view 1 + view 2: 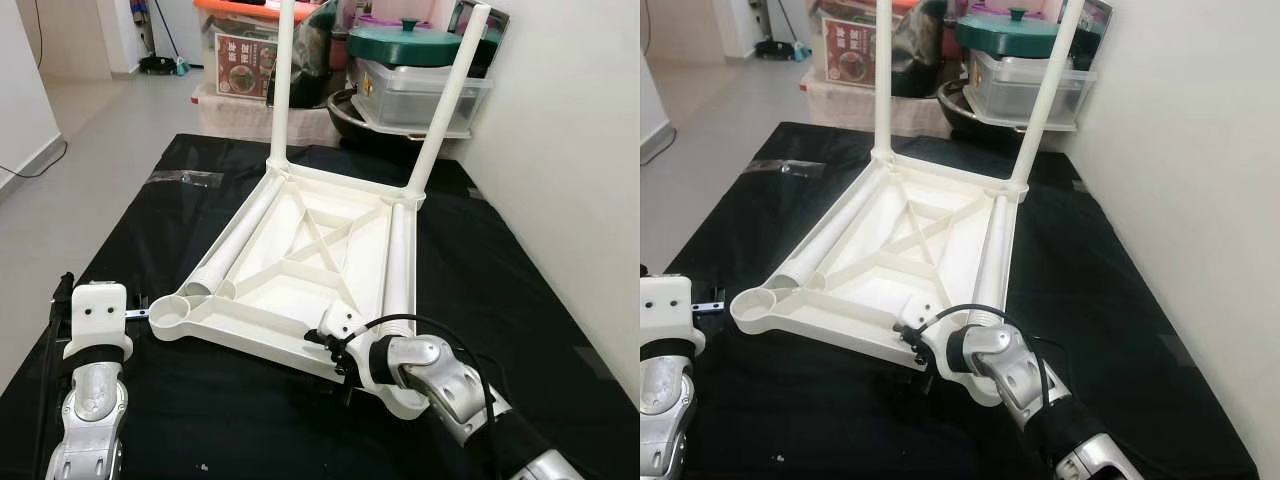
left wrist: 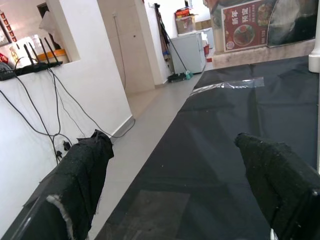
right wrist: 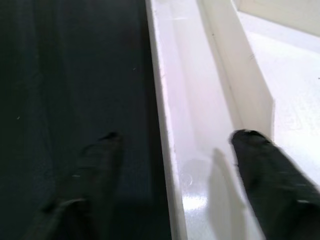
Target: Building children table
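Right gripper spread, straddling near rim of upturned white tabletop: 1 finger over black mat, 1 inside the rim. Left gripper spread, hovering above mat near its left edge, apart from tabletop. Tabletop centred on mat, underside up. 2 legs upright in far corners. 2 loose legs lying inside along left and right edges. Near-left corner socket empty.

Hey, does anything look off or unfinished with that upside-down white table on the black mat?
Yes. The tabletop lies upside down with only two far legs standing in their sockets. Two loose legs lie inside its frame, and the near left socket is empty.
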`<state>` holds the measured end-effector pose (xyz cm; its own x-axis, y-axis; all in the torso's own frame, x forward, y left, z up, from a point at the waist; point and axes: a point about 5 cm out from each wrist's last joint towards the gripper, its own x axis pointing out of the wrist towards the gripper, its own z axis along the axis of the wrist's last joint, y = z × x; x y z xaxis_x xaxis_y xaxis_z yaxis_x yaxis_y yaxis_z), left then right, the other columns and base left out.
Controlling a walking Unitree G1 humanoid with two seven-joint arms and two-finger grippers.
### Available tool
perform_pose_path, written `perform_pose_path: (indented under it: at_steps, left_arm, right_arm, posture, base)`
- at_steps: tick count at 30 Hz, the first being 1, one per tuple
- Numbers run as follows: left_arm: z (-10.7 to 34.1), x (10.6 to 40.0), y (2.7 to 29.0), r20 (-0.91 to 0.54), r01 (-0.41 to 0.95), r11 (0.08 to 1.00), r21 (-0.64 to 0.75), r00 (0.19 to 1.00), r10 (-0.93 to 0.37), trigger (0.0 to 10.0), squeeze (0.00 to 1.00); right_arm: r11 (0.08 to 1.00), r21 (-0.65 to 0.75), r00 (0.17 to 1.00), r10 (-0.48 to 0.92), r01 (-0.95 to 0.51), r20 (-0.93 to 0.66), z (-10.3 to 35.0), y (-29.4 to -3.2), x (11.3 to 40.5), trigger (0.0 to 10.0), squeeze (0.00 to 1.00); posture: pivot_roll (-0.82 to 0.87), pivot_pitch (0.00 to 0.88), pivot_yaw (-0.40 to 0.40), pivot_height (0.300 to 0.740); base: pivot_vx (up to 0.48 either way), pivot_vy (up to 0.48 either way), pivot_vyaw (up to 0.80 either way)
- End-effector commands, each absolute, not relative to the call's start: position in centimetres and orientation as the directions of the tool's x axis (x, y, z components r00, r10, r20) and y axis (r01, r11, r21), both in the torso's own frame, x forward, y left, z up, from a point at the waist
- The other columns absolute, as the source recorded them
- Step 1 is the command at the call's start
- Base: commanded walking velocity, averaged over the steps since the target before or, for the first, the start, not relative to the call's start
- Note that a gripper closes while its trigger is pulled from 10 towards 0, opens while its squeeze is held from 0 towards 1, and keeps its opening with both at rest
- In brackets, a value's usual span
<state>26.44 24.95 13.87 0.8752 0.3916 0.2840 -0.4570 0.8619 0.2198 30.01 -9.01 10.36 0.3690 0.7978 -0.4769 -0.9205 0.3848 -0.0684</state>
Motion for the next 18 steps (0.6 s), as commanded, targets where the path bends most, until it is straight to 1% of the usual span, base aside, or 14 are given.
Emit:
perform_pose_path:
  at_steps: [1,2,3,4,5,6,8,9,10,13,15,16,17,18]
  left_arm:
    - [13.4,26.5,24.5,0.268,-0.448,0.865,0.227,0.882,0.387,10.0,0.00]
    - [13.4,26.6,24.5,0.266,-0.446,0.866,0.227,0.884,0.385,10.0,0.00]
    - [13.4,26.6,24.5,0.266,-0.446,0.866,0.227,0.884,0.385,10.0,0.00]
    - [13.3,26.7,24.4,0.262,-0.443,0.868,0.226,0.886,0.384,10.0,0.00]
    - [13.3,26.7,24.4,0.262,-0.443,0.868,0.226,0.886,0.384,10.0,0.00]
    - [13.3,26.7,24.4,0.258,-0.441,0.869,0.226,0.887,0.383,10.0,0.00]
    - [13.3,26.7,24.4,0.258,-0.441,0.869,0.226,0.887,0.383,10.0,0.00]
    - [13.1,26.7,24.3,0.255,-0.439,0.869,0.227,0.888,0.382,10.0,0.00]
    - [13.1,26.7,24.3,0.254,-0.440,0.869,0.227,0.888,0.383,10.0,0.00]
    - [13.1,26.7,24.4,0.253,-0.441,0.868,0.227,0.888,0.384,10.0,0.00]
    - [13.0,26.7,24.4,0.250,-0.441,0.868,0.226,0.888,0.386,10.0,0.00]
    - [13.0,26.7,24.4,0.250,-0.441,0.868,0.226,0.888,0.386,10.0,0.00]
    - [12.9,26.7,24.3,0.247,-0.440,0.869,0.226,0.889,0.385,10.0,0.00]
    - [12.9,26.7,24.3,0.247,-0.440,0.869,0.226,0.889,0.385,10.0,0.00]
  right_arm:
    - [0.391,-0.074,0.372,0.776,-0.917,-0.510,9.8,-9.5,30.0,4.0,0.00]
    - [0.348,-0.063,0.328,0.788,-0.935,-0.521,9.6,-9.7,29.5,0.6,0.00]
    - [0.348,-0.063,0.328,0.788,-0.935,-0.521,9.6,-9.7,29.5,0.6,0.00]
    - [0.299,-0.062,0.283,0.793,-0.952,-0.539,9.3,-10.0,29.1,0.0,0.00]
    - [0.299,-0.062,0.283,0.793,-0.952,-0.539,9.3,-10.0,29.1,0.0,0.00]
    - [0.263,-0.065,0.254,0.790,-0.963,-0.558,9.0,-10.2,28.8,0.0,0.00]
    - [0.263,-0.065,0.254,0.790,-0.963,-0.558,9.0,-10.2,28.8,0.0,0.00]
    - [0.202,-0.089,0.214,0.771,-0.975,-0.600,8.4,-10.9,28.6,0.0,0.00]
    - [0.171,-0.098,0.195,0.767,-0.980,-0.611,8.4,-11.2,28.4,0.0,0.00]
    - [0.139,-0.103,0.173,0.765,-0.985,-0.620,8.4,-11.4,28.3,0.0,0.00]
    - [0.057,-0.132,0.129,0.756,-0.990,-0.641,8.3,-11.8,27.9,0.0,0.00]
    - [0.057,-0.132,0.129,0.756,-0.990,-0.641,8.3,-11.8,27.9,0.0,0.00]
    - [0.001,-0.152,0.102,0.746,-0.988,-0.659,8.3,-12.1,27.6,0.0,0.00]
    - [0.001,-0.152,0.102,0.746,-0.988,-0.659,8.3,-12.1,27.6,0.0,0.00]
  posture:
    - [0.12,0.000,-0.140,0.740]
    - [0.12,0.000,-0.140,0.740]
    - [0.12,0.000,-0.140,0.740]
    - [0.12,0.000,-0.140,0.740]
    - [0.12,0.000,-0.140,0.740]
    - [0.12,0.000,-0.140,0.740]
    - [0.12,0.000,-0.140,0.740]
    - [0.12,0.000,-0.144,0.740]
    - [0.12,0.000,-0.143,0.740]
    - [0.12,0.000,-0.143,0.740]
    - [0.12,0.000,-0.142,0.740]
    - [0.12,0.000,-0.142,0.740]
    - [0.11,0.000,-0.139,0.740]
    - [0.11,0.000,-0.139,0.740]
  base:
    - [0.000,0.000,0.00]
    - [0.000,0.000,0.00]
    - [0.000,0.000,0.00]
    - [0.000,0.000,0.00]
    - [0.000,0.000,0.00]
    - [0.000,0.000,0.00]
    - [0.000,0.000,0.00]
    - [0.000,0.000,0.00]
    - [0.000,0.000,0.00]
    - [0.000,0.000,0.00]
    - [0.000,0.000,0.00]
    - [0.000,0.000,0.00]
    - [0.000,0.000,0.00]
    - [0.000,0.000,0.00]
